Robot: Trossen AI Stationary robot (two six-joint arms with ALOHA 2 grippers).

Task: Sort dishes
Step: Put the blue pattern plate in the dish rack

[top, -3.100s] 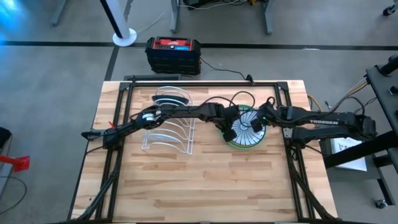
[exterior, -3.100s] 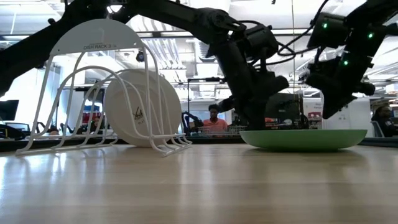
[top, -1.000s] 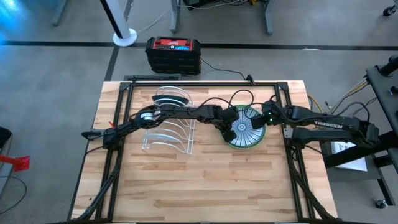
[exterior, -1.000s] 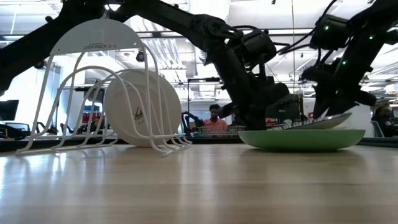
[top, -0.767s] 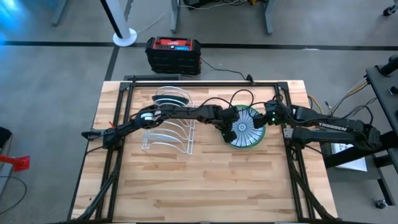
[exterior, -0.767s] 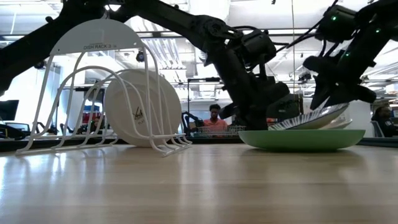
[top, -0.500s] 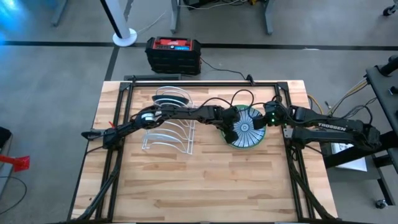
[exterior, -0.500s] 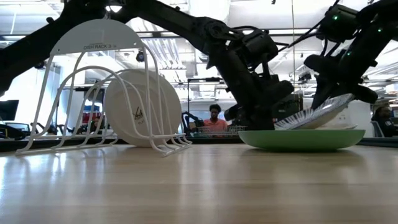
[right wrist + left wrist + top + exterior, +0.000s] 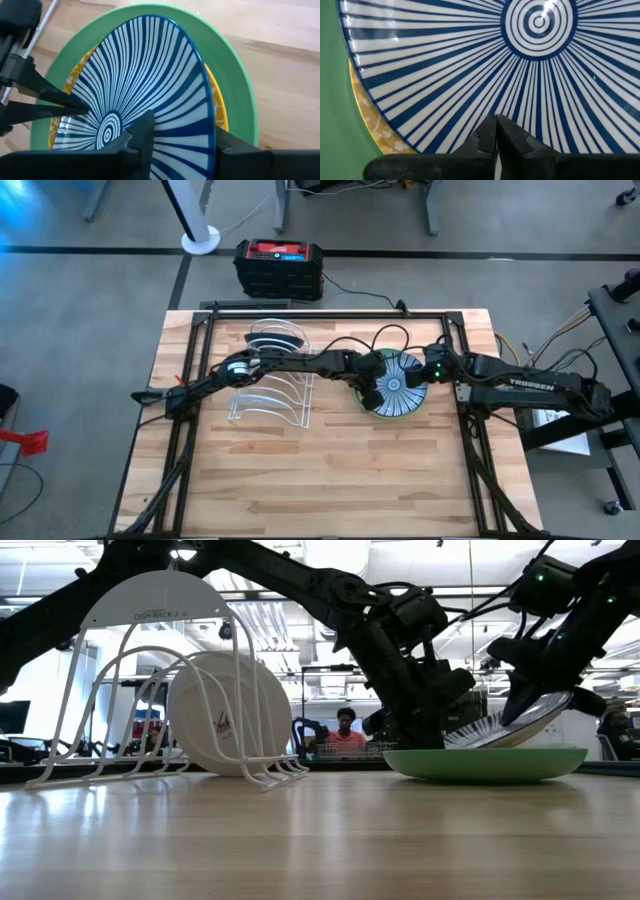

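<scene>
A stack of dishes lies right of the table's middle. A light green plate (image 9: 487, 764) is at the bottom, with a yellowish patterned plate (image 9: 372, 122) on it. A white plate with blue radial lines (image 9: 398, 383) is on top, tilted with its right edge raised. My left gripper (image 9: 496, 125) is shut, its tips on that plate's left part. My right gripper (image 9: 182, 131) is closing on the plate's right rim. Another plate (image 9: 215, 725) stands on edge in the white wire rack (image 9: 270, 380). My left gripper presses its shut fingertips (image 9: 495, 122) down on the blue-lined plate's top face, left of the centre rings. It slants down from the table's left. My right gripper straddles the plate's right rim (image 9: 207, 125), one finger (image 9: 145, 127) on the top face and the other outside the rim. It slants down from the right. The plate's right edge (image 9: 545, 712) is lifted and its left edge (image 9: 452, 740) rests on the stack.
The wire rack (image 9: 150, 690) stands left of the stack, and my left arm reaches over it. Bare wood lies along the near half of the table (image 9: 330, 480). A red and black box (image 9: 279, 268) sits on the floor beyond the far edge. A person (image 9: 345, 735) shows in the room behind.
My right gripper has raised the blue-lined plate's right edge, so the plate has tipped from nearly flat to clearly tilted. Its left edge has stayed down on the stack under my left gripper's shut fingers.
</scene>
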